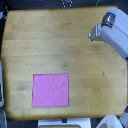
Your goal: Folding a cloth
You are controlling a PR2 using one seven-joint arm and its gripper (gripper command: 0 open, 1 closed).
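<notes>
No writing is legible anywhere. The grey-white robot arm (112, 34) reaches in from the exterior view's upper right above the wooden tabletop (60, 45); its claw's opening cannot be told. The flat pink-magenta square cloth (50, 90) lies spread near the lower edge, well apart from it

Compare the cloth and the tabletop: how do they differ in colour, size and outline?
Colour: the cloth is plain pink-magenta; the tabletop is yellow-brown wood with visible grain.
Size: the cloth covers only a small patch of the far larger tabletop.
Outline: the cloth is roughly square; the tabletop has angled corners.
Shared: both lie flat.
</notes>
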